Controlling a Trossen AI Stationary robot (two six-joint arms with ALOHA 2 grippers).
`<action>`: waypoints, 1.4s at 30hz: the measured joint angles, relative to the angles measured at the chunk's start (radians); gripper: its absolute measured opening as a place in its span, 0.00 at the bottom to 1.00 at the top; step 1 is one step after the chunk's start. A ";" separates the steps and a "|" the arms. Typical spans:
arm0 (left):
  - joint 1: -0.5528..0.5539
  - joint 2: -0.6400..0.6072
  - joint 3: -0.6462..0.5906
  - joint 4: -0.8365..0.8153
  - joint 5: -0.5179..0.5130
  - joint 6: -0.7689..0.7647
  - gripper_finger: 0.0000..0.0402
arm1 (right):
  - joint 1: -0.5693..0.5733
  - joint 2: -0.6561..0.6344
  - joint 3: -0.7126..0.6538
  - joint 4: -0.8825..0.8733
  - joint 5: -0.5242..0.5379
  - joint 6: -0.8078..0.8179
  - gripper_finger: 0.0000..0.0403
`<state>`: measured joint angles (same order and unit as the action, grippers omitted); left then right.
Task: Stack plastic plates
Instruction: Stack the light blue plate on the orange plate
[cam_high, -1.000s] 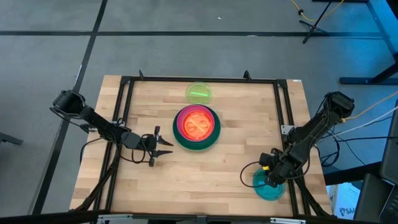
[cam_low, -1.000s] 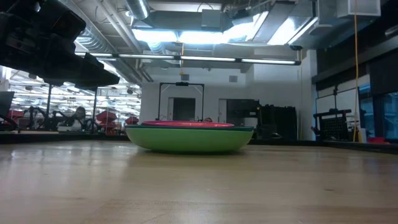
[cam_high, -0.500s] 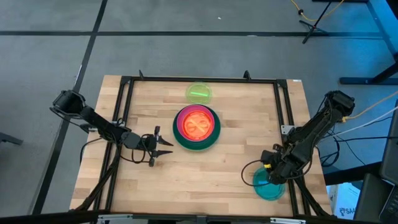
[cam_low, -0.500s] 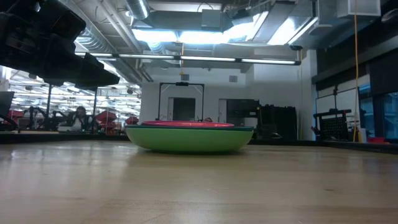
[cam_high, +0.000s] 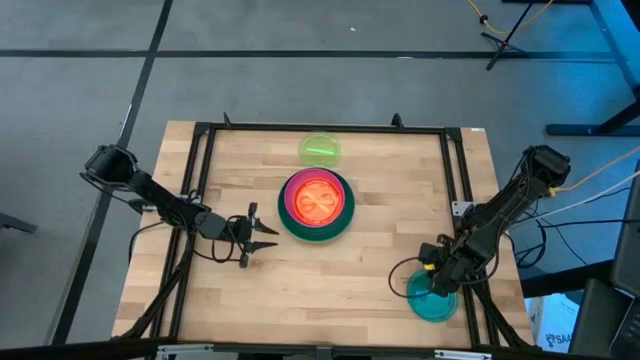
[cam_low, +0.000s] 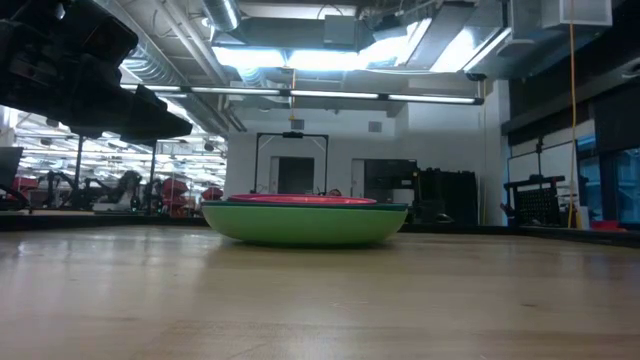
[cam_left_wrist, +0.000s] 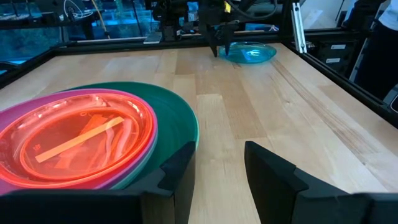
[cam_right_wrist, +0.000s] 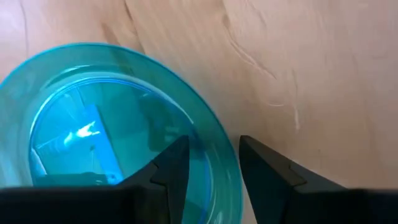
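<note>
A stack of plates (cam_high: 316, 205) sits mid-table, with an orange plate (cam_left_wrist: 81, 140) on top, then magenta (cam_left_wrist: 146, 152) and dark green (cam_left_wrist: 183, 121). The low view shows a light green plate (cam_low: 305, 226) at the bottom. A lime plate (cam_high: 320, 150) lies alone near the far edge. A teal plate (cam_high: 432, 302) lies near the front right corner. My right gripper (cam_right_wrist: 214, 167) is open over the teal plate's far rim, one finger inside the rim and one outside. My left gripper (cam_high: 262, 236) is open and empty just left of the stack. My right gripper comes at the teal plate from above, pointing down. One finger (cam_right_wrist: 171, 163) stands over the plate's inside and the other (cam_right_wrist: 264, 165) outside its rim (cam_right_wrist: 219, 149). The plate lies flat on the table. I cannot tell whether the fingers touch it.
A black metal frame (cam_high: 320, 128) runs along the table's far, left and right sides. A cable loop (cam_high: 400, 280) lies beside the teal plate. Bare wood (cam_high: 330, 280) stretches between the stack and the near edge.
</note>
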<state>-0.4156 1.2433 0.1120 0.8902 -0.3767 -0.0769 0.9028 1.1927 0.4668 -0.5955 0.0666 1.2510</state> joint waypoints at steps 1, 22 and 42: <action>0.000 0.000 0.000 0.000 0.000 0.000 0.33 | 0.000 -0.001 -0.002 0.001 0.000 0.000 0.35; 0.000 0.000 0.000 0.000 0.000 0.000 0.33 | 0.000 -0.011 -0.005 0.102 0.105 0.159 0.02; 0.000 0.000 0.000 0.000 0.000 0.000 0.33 | -0.468 -0.065 -0.005 0.575 0.256 -0.237 0.01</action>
<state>-0.4156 1.2432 0.1120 0.8902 -0.3767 -0.0767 0.4352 1.1275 0.4622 -0.0200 0.3229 1.0143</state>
